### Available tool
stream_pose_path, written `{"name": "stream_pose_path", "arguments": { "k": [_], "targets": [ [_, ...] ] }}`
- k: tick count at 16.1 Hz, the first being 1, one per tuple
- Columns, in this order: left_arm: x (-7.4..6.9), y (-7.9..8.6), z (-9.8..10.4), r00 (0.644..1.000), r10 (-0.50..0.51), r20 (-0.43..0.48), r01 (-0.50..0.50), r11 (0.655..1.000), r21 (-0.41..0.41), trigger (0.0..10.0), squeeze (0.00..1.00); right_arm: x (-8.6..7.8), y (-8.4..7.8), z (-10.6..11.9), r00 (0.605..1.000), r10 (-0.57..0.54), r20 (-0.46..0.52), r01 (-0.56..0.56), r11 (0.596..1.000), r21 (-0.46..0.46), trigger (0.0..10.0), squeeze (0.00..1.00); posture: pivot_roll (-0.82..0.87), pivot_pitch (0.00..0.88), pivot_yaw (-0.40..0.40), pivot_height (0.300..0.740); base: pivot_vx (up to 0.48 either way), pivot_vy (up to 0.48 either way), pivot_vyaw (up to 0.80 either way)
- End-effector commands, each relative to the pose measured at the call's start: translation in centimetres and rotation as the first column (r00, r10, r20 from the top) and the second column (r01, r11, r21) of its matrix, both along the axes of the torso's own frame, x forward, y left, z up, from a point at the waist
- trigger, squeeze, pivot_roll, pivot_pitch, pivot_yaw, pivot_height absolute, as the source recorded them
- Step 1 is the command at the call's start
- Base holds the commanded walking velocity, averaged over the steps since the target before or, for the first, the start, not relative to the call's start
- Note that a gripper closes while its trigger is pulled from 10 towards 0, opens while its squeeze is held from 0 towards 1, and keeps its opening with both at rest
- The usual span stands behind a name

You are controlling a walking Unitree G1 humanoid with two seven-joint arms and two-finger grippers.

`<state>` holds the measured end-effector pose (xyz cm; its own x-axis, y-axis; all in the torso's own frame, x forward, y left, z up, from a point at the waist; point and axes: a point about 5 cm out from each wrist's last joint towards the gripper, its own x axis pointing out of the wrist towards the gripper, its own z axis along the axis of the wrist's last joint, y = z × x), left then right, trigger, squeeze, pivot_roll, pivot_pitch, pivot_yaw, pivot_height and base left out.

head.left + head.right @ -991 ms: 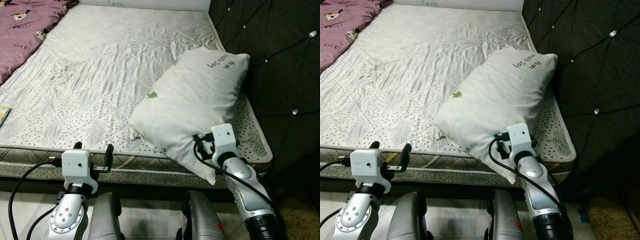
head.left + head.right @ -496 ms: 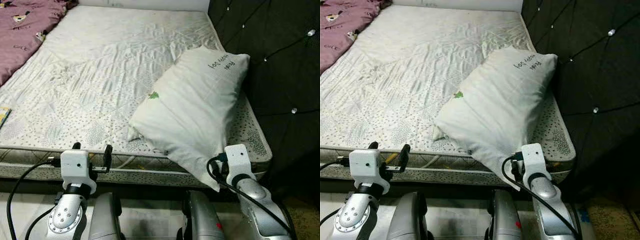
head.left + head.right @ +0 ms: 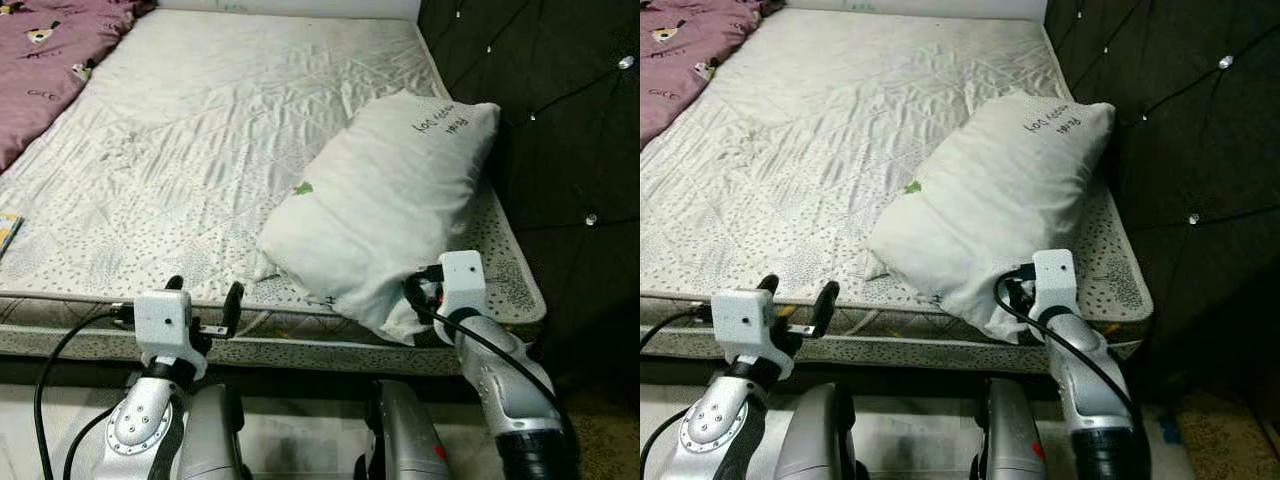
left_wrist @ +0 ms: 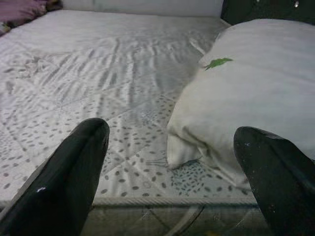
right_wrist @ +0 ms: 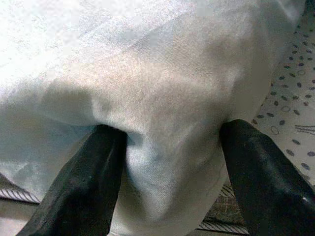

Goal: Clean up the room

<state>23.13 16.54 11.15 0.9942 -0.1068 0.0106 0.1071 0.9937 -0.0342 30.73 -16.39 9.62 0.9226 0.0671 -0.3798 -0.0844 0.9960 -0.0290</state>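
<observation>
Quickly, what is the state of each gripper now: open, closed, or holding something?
Left gripper: open, holding nothing, at the mattress edge.
Right gripper: open, fingers pressed into the pillow corner.

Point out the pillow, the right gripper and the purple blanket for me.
pillow (image 3: pixel 385 215): left eye view, middle of its top face.
right gripper (image 5: pixel 170 162): right wrist view, pillow fabric between its fingertips.
purple blanket (image 3: pixel 45 60): left eye view, spread across the bed's far left corner.

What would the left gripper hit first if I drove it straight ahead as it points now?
Probably the mattress: the left gripper is open, aimed low across its near edge. The pillow lies off to one side, so depth is uncertain.
</observation>
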Motion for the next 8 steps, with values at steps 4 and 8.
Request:
{"name": "stream_pose_path", "arguments": {
  "k": [4, 8],
  "targets": [
    [-0.2, -0.4, -0.1, 0.998, -0.064, -0.021, 0.063, 0.995, -0.079, 10.0, 0.0, 1.3, 0.3, 0.8, 0.999, 0.005, 0.041, -0.006, 0.999, 0.035, 0.0, 0.0, 0.04, 0.104, -0.03, 0.556, 0.0, 0.0, 0.0],
    [-0.4, -1.5, -0.1, 0.985, -0.167, -0.031, 0.16, 0.975, -0.152, 10.0, 0.0, 1.6, 0.6, 0.7, 0.999, 0.014, 0.051, -0.017, 0.999, 0.051, 0.0, 0.0, 0.05, 0.098, -0.031, 0.556, 0.0, 0.0, 0.0]
  ]
}}
